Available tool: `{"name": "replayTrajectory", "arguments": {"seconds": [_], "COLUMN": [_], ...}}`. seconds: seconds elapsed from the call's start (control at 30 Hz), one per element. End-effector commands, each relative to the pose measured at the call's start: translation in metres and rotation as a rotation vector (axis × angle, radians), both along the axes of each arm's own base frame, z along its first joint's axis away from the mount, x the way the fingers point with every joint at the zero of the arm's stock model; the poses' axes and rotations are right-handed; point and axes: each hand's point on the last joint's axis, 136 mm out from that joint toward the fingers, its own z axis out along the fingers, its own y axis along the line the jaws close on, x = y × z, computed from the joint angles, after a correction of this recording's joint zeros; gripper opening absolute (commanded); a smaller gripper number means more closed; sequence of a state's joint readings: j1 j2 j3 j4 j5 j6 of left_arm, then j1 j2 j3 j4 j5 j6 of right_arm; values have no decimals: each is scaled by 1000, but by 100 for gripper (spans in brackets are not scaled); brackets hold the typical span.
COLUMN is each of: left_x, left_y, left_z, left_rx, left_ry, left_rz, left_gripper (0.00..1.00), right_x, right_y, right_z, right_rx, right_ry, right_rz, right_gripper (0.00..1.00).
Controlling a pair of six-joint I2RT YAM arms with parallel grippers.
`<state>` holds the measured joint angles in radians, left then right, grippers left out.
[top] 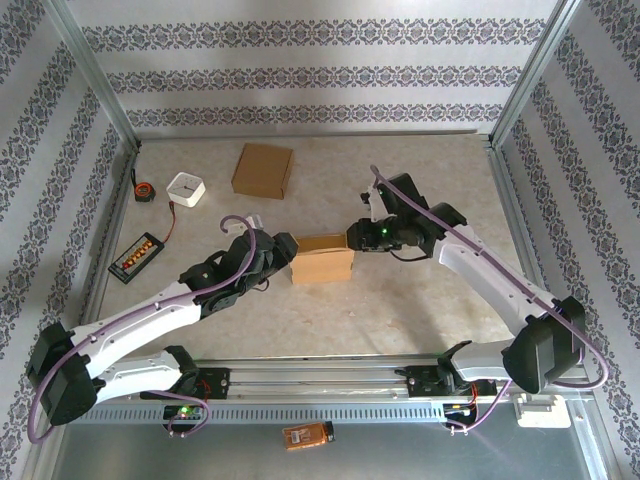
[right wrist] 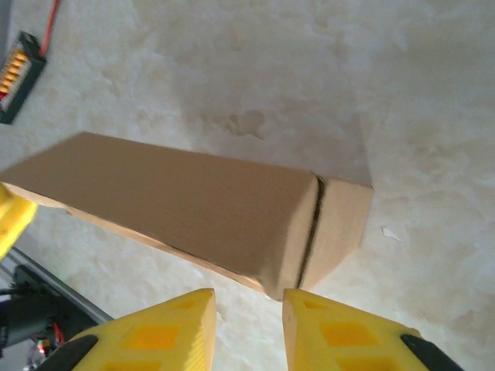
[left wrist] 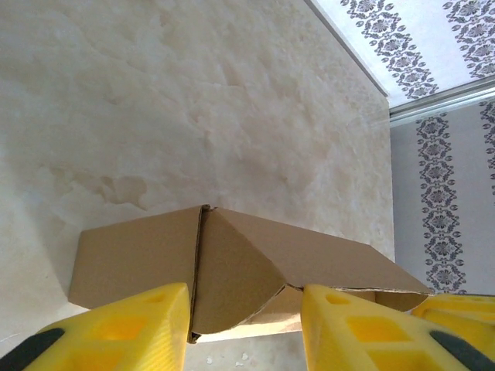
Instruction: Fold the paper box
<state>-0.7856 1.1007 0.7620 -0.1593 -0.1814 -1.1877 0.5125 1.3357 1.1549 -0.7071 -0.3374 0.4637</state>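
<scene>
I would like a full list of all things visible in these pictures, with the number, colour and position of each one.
Partly folded cardboard box: 1, brown, table centre, between both tools.
Second cardboard box: 1, brown, back of table.
Small square clock: 1, white, back left.
Tape measure: 1, black with orange, back left, beside the clock.
Flat tray holding orange pieces: 1, black, left edge, red wire attached.
Small packet: 1, orange, in front of the arms' rail.
Marble-patterned table: 1, beige, under everything.
Left tool: 1, yellow fingers, at the partly folded box's left end.
Right tool: 1, yellow fingers, at its right end.
</scene>
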Motion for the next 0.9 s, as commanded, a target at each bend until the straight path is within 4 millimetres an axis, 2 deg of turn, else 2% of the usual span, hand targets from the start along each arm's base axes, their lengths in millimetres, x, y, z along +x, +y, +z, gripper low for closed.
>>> {"name": "replayTrajectory", "arguments": {"seconds": [0.0,0.13,0.23,0.37,0.47,0.53,0.67,0.77,0.87], "left_x": [-1,-7,-9,-7,-5,-2,8,18,24], "left_y": [3,1,2,4,6,7,13,18,20], "left_z": [-22,-38,-39,-12,15,31,37,27,17], "left_rx": [-6,-11,-24,-34,-24,-22,1,-14,-49], "left_ry": [52,90,91,26,-32,-70,-84,-50,-26], "left_rz": [7,-8,-10,-15,-24,-23,6,29,44], "left_gripper": [37,33,30,31,38,40,42,42,42], "right_x": [-1,-6,-7,-2,6,15,29,33,34], "right_y": [-8,-8,-4,-1,-3,-7,-9,-2,4], "right_z": [-19,-26,-14,25,49,57,53,43,30], "right_rx": [-59,-57,-31,28,48,39,35,47,46], "right_ry": [12,35,24,-47,-110,-144,-134,-94,-56], "right_rz": [2,8,16,5,-21,-51,-78,-62,-36], "right_gripper": [28,28,29,38,42,47,55,55,50]}}
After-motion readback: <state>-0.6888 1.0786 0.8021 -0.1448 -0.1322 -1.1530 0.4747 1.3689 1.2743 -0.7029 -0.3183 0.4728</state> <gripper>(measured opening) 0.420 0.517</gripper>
